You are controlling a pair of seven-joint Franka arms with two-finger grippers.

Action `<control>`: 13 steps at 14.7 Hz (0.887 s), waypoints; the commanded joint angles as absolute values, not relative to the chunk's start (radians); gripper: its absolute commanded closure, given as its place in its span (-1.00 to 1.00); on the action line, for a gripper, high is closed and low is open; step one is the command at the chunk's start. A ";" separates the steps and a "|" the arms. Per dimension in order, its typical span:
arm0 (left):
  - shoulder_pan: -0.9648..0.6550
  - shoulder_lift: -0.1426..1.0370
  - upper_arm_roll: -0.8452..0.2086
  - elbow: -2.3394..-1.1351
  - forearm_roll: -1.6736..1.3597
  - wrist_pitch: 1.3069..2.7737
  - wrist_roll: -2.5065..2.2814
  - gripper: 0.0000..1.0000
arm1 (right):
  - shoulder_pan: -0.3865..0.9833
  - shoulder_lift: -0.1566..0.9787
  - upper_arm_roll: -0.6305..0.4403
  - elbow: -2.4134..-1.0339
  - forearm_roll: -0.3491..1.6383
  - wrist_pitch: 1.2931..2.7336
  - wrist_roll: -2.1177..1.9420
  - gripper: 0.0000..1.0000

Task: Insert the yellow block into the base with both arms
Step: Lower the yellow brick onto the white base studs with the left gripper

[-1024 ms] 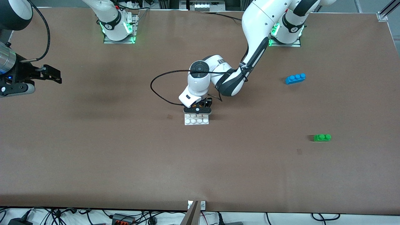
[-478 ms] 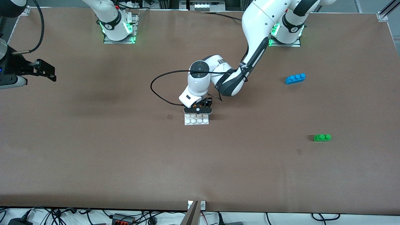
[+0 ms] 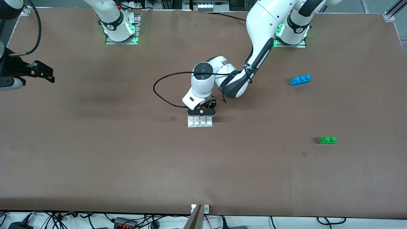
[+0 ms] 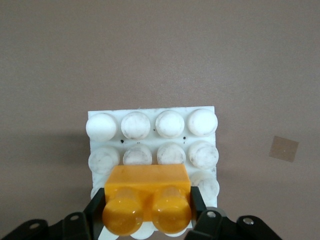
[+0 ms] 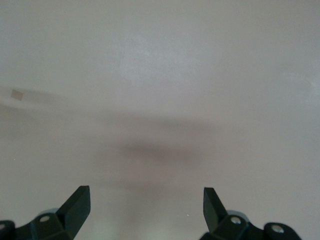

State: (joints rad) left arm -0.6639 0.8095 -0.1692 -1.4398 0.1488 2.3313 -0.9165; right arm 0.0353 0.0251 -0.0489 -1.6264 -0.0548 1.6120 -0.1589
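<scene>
Left gripper (image 4: 147, 212): clamped on the yellow block (image 4: 147, 190), low over the base (image 3: 200, 122), on the base's rows at the 12 o'clock edge in the front view.
Yellow block: pinched by its two ends, studs up, touching or just above the base's studs; full seating cannot be told.
Base: mid-table, flat, unheld.
Right gripper (image 5: 146, 202): spread wide, holding nothing, up over bare table at 9 o'clock from the base; waiting.
Risk, misalignment: block off the stud grid, jamming on stud tops.
Risk, sliding: unbraced base skidding under the push.
Risk, release: half-seated block lifting out with the fingers.
Count: one yellow block, one base, one blue brick (image 3: 300, 79), one green brick (image 3: 327, 140), two arms.
</scene>
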 commanded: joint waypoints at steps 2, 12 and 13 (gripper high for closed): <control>-0.650 0.805 -0.160 -1.430 0.166 2.296 -0.901 0.67 | 0.057 -0.003 -0.067 -1.661 -0.052 1.628 -0.153 -1.00; -0.634 0.778 -0.160 -1.424 0.008 2.241 -0.799 0.70 | 0.069 0.015 -0.064 -1.626 -0.064 1.614 -0.155 -1.00; -0.637 0.781 -0.161 -1.424 0.008 2.241 -0.801 0.70 | 0.071 0.015 -0.058 -1.626 -0.066 1.612 -0.153 -1.00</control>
